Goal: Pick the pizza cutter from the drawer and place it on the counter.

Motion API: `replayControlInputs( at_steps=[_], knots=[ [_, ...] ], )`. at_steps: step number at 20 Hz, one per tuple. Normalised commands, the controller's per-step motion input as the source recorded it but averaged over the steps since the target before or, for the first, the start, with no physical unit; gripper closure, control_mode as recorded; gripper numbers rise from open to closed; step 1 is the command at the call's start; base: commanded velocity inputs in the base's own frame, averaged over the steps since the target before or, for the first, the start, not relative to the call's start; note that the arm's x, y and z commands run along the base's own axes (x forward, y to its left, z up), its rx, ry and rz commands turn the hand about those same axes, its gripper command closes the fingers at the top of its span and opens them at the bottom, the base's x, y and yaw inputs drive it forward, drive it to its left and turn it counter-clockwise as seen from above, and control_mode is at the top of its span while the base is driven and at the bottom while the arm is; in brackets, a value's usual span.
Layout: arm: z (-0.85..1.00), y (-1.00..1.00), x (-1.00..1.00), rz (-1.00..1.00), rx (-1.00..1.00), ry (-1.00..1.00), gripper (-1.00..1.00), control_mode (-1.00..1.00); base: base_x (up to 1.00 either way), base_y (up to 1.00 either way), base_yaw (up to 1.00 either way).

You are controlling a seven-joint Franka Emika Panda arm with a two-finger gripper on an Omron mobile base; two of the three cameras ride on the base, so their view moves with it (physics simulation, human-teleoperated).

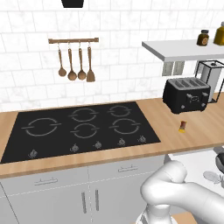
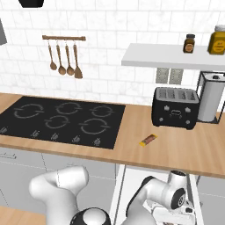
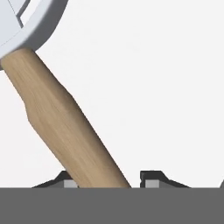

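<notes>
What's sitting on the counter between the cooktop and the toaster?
A small yellow-brown bar lies on the counter between cooktop and toaster, otherwise bare wood; both base views show it.

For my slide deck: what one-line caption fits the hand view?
Gripper straddling the pizza cutter's wooden handle on the white drawer floor.

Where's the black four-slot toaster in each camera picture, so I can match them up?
Left base view: black four-slot toaster, upper right, on the light-brown wooden counter.
Right base view: right of centre, under the white wall shelf.
Shared landmark: the black cooktop to its left.
</notes>
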Motion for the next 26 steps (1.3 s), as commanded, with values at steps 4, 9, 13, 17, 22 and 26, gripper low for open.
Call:
replayControlInputs(
  at_steps=[4, 9, 13, 17, 22, 26],
  knots=[
    [0.98, 0.39, -0.65, 0.0, 0.0, 0.0, 1.0, -1.0, 0.0, 0.0, 0.0],
    [0.93, 0.38, -0.55, 0.0, 0.0, 0.0, 1.0, -1.0, 0.0, 0.0, 0.0],
    [1.0, 0.3, -0.28, -0.01, 0.0, 0.0, 1.0, -1.0, 0.0, 0.0, 0.0],
    [0.97, 0.11, 0.02, -0.09, 0.0, -0.04, 1.0, -1.0, 0.0, 0.0, 0.0],
    [1.0, 0.12, 0.01, -0.2, 0.0, 0.0, 1.0, -1.0, 0.0, 0.0, 0.0],
    [0.98, 0.39, 0.43, -0.21, 0.0, -0.06, 1.0, -1.0, 0.0, 0.0, 0.0]
  ],
)
